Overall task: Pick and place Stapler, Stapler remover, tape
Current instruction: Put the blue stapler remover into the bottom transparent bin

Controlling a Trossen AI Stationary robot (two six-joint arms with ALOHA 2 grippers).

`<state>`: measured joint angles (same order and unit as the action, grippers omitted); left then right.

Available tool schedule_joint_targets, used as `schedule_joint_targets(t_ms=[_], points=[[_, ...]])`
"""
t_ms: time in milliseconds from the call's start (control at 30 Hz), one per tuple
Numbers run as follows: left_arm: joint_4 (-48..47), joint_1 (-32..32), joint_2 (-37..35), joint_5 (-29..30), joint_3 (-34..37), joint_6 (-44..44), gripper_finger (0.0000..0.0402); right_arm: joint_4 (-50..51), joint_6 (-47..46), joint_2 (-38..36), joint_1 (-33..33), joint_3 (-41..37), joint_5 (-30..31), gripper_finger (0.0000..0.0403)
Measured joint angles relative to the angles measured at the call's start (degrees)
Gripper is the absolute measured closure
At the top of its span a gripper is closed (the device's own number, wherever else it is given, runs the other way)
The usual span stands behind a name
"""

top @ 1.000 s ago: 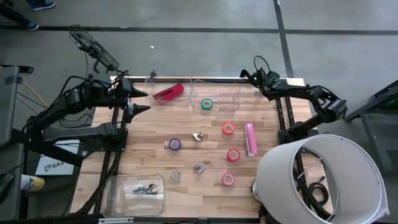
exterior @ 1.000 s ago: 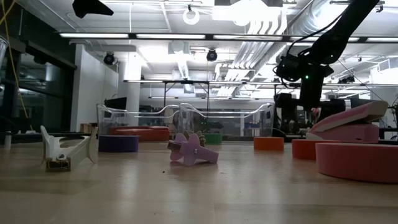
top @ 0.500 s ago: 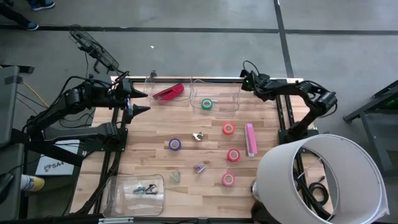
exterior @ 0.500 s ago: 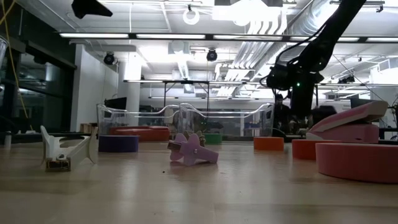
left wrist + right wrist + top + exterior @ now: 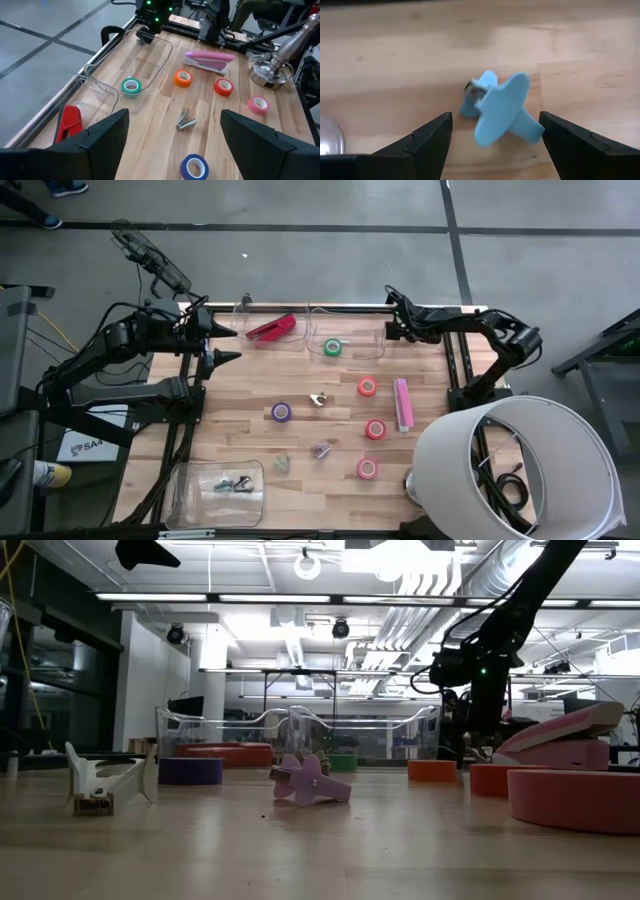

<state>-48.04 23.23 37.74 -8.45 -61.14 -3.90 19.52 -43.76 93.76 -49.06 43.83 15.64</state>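
A blue stapler remover [image 5: 497,107] lies on the wood table at the far right. My right gripper [image 5: 495,114] hangs open over it, one finger on either side, touching nothing; in the high view the right gripper [image 5: 391,326] hides it. My left gripper [image 5: 238,343] waits open, high at the far left. A red stapler [image 5: 270,328] and a green tape roll [image 5: 333,347] lie in clear trays at the far edge. A pink stapler [image 5: 402,404], a purple tape roll [image 5: 282,412] and three red-pink rolls [image 5: 367,387] lie on the table.
Three more stapler removers lie mid-table: silver [image 5: 319,399], purple [image 5: 321,449], greenish [image 5: 282,464]. A clear box [image 5: 220,485] with dark bits sits at the near left. A white lampshade [image 5: 520,470] covers the near right corner. The clear tray's wall [image 5: 380,340] stands beside my right gripper.
My right gripper has gone toward the table's left along the far edge and down toward the tabletop. Its wrist has rolled and tipped more steeply downward. Its fingers stay open. The left arm has kept still.
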Motion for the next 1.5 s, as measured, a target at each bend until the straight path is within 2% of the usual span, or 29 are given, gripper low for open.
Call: schedule_joint_targets(t_ms=[233, 567, 700, 833, 1033, 1300, 1500], points=[[0.0, 0.0, 0.0, 0.0, 0.0, 0.8, 0.0092, 0.4, 2.0, 0.0, 0.0, 0.0, -0.7, 0.0114], [-0.1, 0.0, 0.0, 0.0, 0.0, 0.6, 0.0092, -2.7, -2.2, -0.1, -0.1, 0.0, 4.7, 0.0114], [-0.1, 0.0, 0.0, -0.1, 0.0, 0.6, 0.0092, -7.3, 3.2, -0.1, -0.1, 0.0, 4.8, 0.0114], [-0.1, 0.0, 0.0, -0.1, 0.0, 0.6, 0.0092, -10.9, 8.0, -0.1, -0.1, 0.0, 2.4, 0.0114], [-0.1, 0.0, 0.0, -0.1, 0.0, -0.9, 0.0092, -4.1, 8.2, -0.1, -0.2, 0.0, 0.7, 0.0114], [-0.1, 0.0, 0.0, -0.1, 0.0, -0.9, 0.0092, -4.2, 17.9, -0.1, -0.2, 0.0, -6.4, 0.0115], [-0.1, 0.0, 0.0, -0.1, 0.0, -0.9, 0.0092, -3.9, 21.3, -0.1, -0.2, 0.0, -6.3, 0.0131]])
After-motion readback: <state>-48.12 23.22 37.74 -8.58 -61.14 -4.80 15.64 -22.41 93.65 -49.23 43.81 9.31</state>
